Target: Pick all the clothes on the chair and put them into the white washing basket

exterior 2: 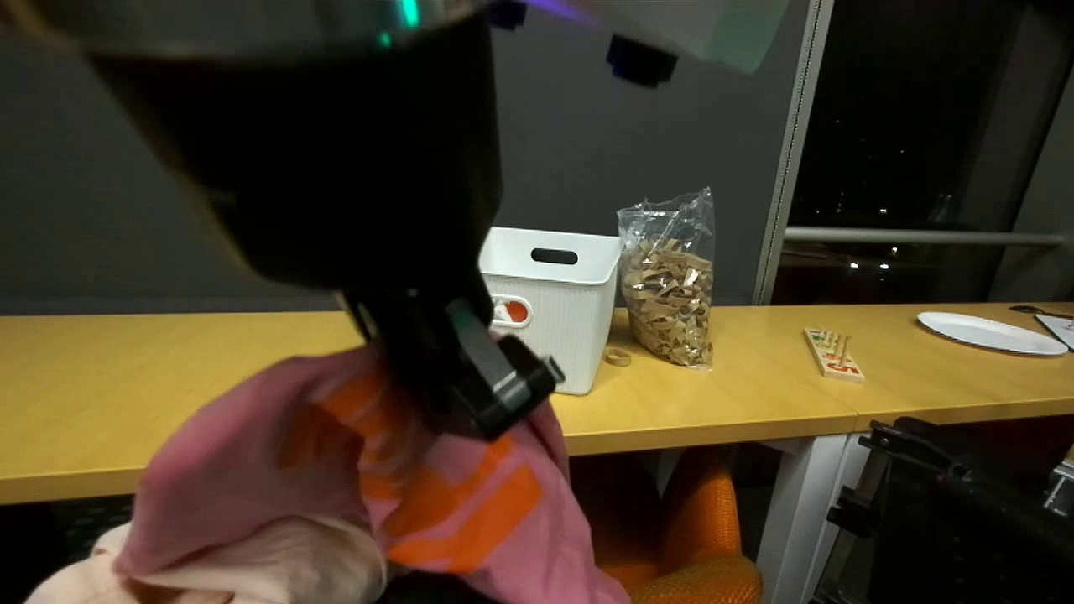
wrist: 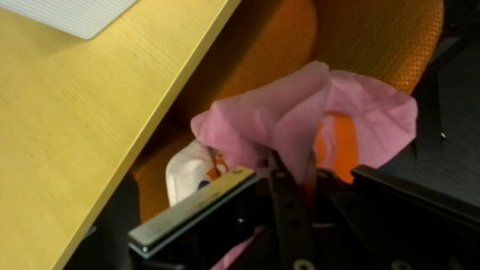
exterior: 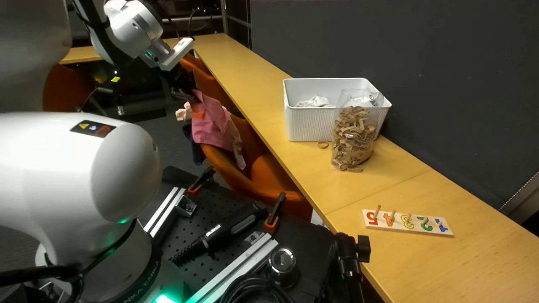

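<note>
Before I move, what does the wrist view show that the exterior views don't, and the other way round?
Only the wrist view: an orange and dark blue print I can make out on a pale cloth.

Only the exterior views: the bag and number board, in both; in an exterior view, white cloth inside the basket; in an exterior view, a plate.

Shared: the pink cloth in the jaws, orange chair, table and basket, though the wrist view catches only a corner of it.

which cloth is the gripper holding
The pink cloth with orange print: it alone shows pinched in the gripper; the white cloth in the basket lies apart.
</note>
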Controlling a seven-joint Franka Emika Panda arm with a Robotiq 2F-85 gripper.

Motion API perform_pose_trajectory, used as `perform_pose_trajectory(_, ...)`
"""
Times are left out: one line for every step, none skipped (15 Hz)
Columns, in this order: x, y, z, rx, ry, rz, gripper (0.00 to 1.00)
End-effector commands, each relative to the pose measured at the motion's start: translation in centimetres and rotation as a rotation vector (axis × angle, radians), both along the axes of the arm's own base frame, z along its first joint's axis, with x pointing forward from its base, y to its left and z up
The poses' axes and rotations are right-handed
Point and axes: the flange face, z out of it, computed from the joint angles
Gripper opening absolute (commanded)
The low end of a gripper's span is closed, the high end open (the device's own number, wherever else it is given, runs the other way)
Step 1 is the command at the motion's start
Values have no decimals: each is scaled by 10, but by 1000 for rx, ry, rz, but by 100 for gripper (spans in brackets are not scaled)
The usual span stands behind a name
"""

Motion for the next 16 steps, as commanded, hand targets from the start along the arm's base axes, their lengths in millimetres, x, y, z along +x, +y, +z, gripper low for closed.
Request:
perform_pose_trajectory(0, -17, 59, -14, -92, -61, 1)
perform_pose_trajectory(0, -23, 75, -17, -122, -86, 1)
perform_pose_trajectory(-2, -29, 94, -17, -147, -109, 1)
perform_pose_trajectory(-4, -36, 113, -15, -172, -136, 1)
perform_pose_trajectory(-6, -48, 133, -10, -199, -170, 1)
perform_pose_trajectory(-8, -58, 152, -4, -221, -202, 1)
perform_pose_trajectory(-9, -75, 172, 4, -243, -243, 1)
perform_pose_trajectory(-8, -92, 188, 16, -258, -280, 1)
perform_pose_trajectory(-7, -110, 204, 30, -266, -316, 1)
perform_pose_trajectory(-3, -132, 216, 60, -273, -352, 1)
perform_pose_trajectory(1, -155, 227, 87, -281, -390, 1)
perform_pose_trajectory(5, -180, 236, 115, -286, -426, 1)
perform_pose_trajectory(9, -206, 245, 141, -292, -468, 1)
perform_pose_trajectory(15, -232, 253, 164, -297, -508, 1)
perform_pose_trajectory(23, -257, 259, 186, -302, -546, 1)
perform_pose_trajectory(36, -284, 263, 208, -311, -586, 1)
